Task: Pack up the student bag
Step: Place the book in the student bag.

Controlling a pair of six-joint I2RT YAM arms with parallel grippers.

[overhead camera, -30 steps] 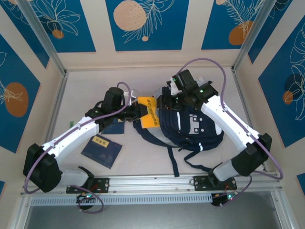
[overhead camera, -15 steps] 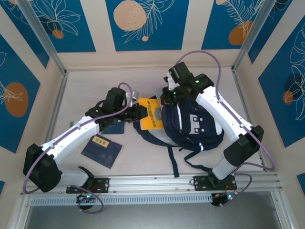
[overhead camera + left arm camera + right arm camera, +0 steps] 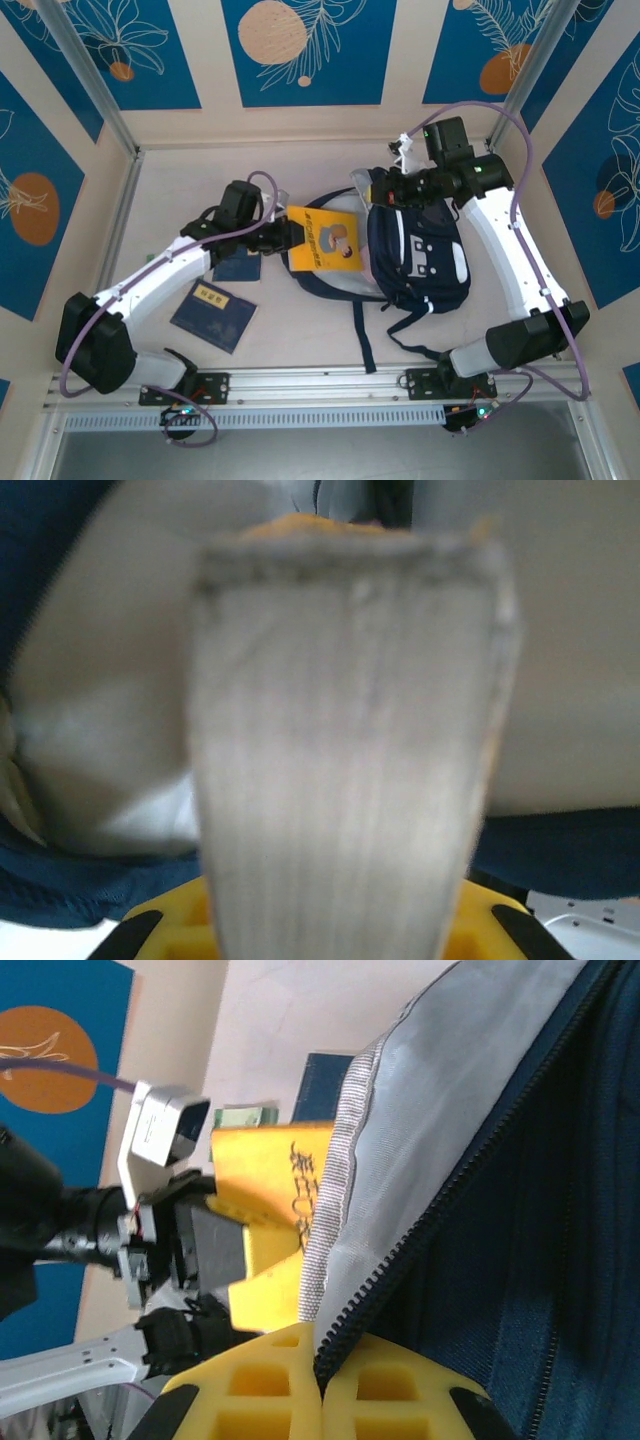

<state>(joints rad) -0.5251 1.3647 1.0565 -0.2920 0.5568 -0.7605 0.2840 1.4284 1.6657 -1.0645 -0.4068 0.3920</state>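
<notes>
The student bag lies on the surface right of centre, front pockets and light grey patches facing up. Its long axis runs from the far side toward the near edge and leans slightly left at the far end. Its top points away from the arm bases, and its dark straps trail toward the near rail. The main compartment gapes on the bag's left side, where pale grey lining shows beside the open zipper. The right gripper sits at the far top corner of the bag; in the right wrist view its yellow fingertips are pinched together on the zipper edge, holding the mouth up. The left gripper reaches in from the left and is clamped on the near-left edge of a yellow book. The book is held up at a tilt with its right edge at the lining of the open mouth. In the left wrist view the book is a blurred slab between the yellow fingers. A small navy booklet with a yellow label lies on the surface near the left arm, well apart from the bag.
</notes>
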